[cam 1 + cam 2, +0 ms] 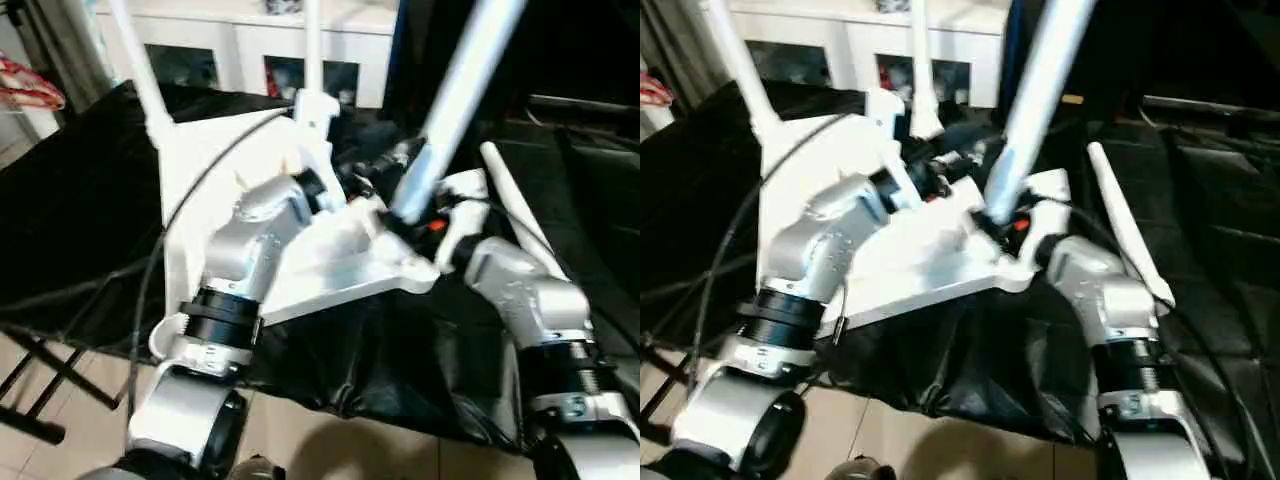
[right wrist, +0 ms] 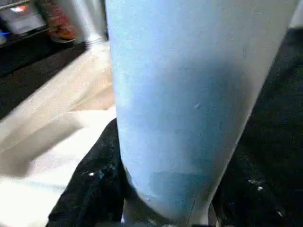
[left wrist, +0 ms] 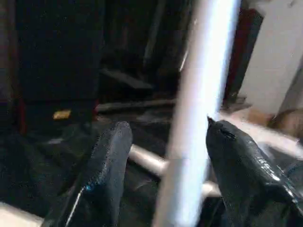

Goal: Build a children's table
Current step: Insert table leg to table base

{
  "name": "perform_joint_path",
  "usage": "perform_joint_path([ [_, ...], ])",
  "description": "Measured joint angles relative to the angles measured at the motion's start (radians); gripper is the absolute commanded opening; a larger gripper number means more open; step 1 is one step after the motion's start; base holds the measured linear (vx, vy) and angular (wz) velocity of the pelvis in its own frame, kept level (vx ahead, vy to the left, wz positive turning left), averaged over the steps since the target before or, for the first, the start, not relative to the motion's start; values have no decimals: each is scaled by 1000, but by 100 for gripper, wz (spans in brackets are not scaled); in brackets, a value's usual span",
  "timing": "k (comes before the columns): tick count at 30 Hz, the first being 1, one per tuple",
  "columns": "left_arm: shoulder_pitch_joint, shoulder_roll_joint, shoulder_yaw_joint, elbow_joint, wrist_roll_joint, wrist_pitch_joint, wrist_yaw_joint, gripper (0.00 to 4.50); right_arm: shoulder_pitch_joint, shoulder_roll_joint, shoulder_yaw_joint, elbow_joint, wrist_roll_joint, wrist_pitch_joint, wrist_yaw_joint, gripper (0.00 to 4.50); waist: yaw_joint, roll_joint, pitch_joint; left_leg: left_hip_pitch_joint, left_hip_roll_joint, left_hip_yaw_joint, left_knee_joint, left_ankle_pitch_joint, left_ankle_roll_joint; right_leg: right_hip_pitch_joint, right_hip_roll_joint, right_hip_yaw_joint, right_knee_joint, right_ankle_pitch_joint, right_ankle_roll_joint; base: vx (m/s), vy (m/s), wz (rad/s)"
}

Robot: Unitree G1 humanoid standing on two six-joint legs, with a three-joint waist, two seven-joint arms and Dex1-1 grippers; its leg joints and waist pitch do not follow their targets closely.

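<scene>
The children's table top [image 1: 215, 160] lies upside down and tilted on the black sheet. Two white legs [image 1: 135, 60] [image 1: 312, 45] stand in its far corner sockets. A third leg [image 1: 455, 90] is held slanted above the near right corner. My right gripper [image 2: 175, 151] is shut on this leg's lower end, a black finger pressed on each side. My left gripper [image 3: 165, 127] is open around the same leg, with a gap showing beside one finger [image 3: 111, 156]. In the head view the left gripper [image 1: 335, 185] sits just above the right gripper [image 1: 415, 215]. A fourth leg [image 1: 515, 205] lies loose on the sheet at the right.
The big black-sheeted table [image 1: 80, 200] carries everything, and its near edge hangs over the tiled floor [image 1: 330, 440]. Its black folding frame [image 1: 40, 390] shows at lower left. A white cabinet with glass doors [image 1: 240, 50] stands behind. A black cable [image 1: 150, 280] runs along my left forearm.
</scene>
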Motion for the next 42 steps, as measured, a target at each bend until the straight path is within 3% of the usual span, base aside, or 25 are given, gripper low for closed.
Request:
perform_joint_path([
  [5, 39, 102, -183, 124, 199, -52, -56, 288, 54, -30, -32, 7, -40, -37, -57, 191, 1, 2, -1, -1, 0, 0, 0, 0, 0, 0, 0, 0, -1, 0, 1, 0, 0, 0],
  [8, 65, 96, -243, 177, 233, -46, -97, 288, 85, -49, -38, 5, -61, -51, -70, 191, 2, 5, 0, -1, -1, 0, 0, 0, 0, 0, 0, 0, -1, 0, 1, 0, 0, 0],
  [11, 62, 86, -271, 213, 253, -34, -106, 288, 110, -56, -45, -20, -63, -55, -78, 191, 2, 14, -3, 0, -1, 0, 0, 0, 0, 0, 0, 0, -1, 0, 1, 0, 0, 0],
  [13, 61, 82, -284, 243, 260, -35, -108, 271, 124, -60, -51, -34, -64, -56, -81, 191, 0, 22, -6, 0, -1, 0, 0, 0, 0, 0, 0, 0, 0, 0, 1, 0, 0, 0],
  [17, 61, 75, -288, 279, 270, -34, -122, 250, 135, -60, -57, -37, -66, -56, -87, 191, -9, 27, -7, 1, 0, -1, 0, 0, 0, 0, 0, 0, 0, 0, 1, 0, 0, 0],
  [19, 61, 75, -288, 289, 270, -33, -140, 216, 146, -59, -56, -37, -68, -56, -87, 191, -14, 28, -7, 0, 0, -1, 0, 0, 0, 0, 0, 0, 0, 0, 1, 0, 0, 0],
  [21, 61, 77, -288, 299, 273, -34, -149, 213, 148, -59, -56, -38, -69, -55, -87, 191, -18, 28, -7, 0, 0, -1, 0, 0, 0, 0, 0, 0, 0, 0, 1, 0, 0, 0],
  [22, 61, 81, -290, 304, 274, -34, -152, 188, 148, -59, -56, -38, -69, -55, -87, 191, -21, 28, -7, 0, 0, -1, 0, 0, 0, 0, 0, 0, -1, 0, 1, 0, 0, 0],
  [26, 61, 90, -298, 311, 289, -36, -169, 156, 148, -59, -55, -38, -70, -55, -86, 191, -26, 28, -7, 0, 0, -1, 0, 0, 0, 0, 0, 0, -1, 0, 1, 0, 0, 0],
  [42, 61, 102, -322, 332, 320, -27, -224, 23, 146, -60, -36, -39, -72, -55, -74, 191, -29, 28, -7, 0, 0, -1, 0, 0, 0, 0, 0, 0, -1, 0, 1, 0, 0, 0],
])
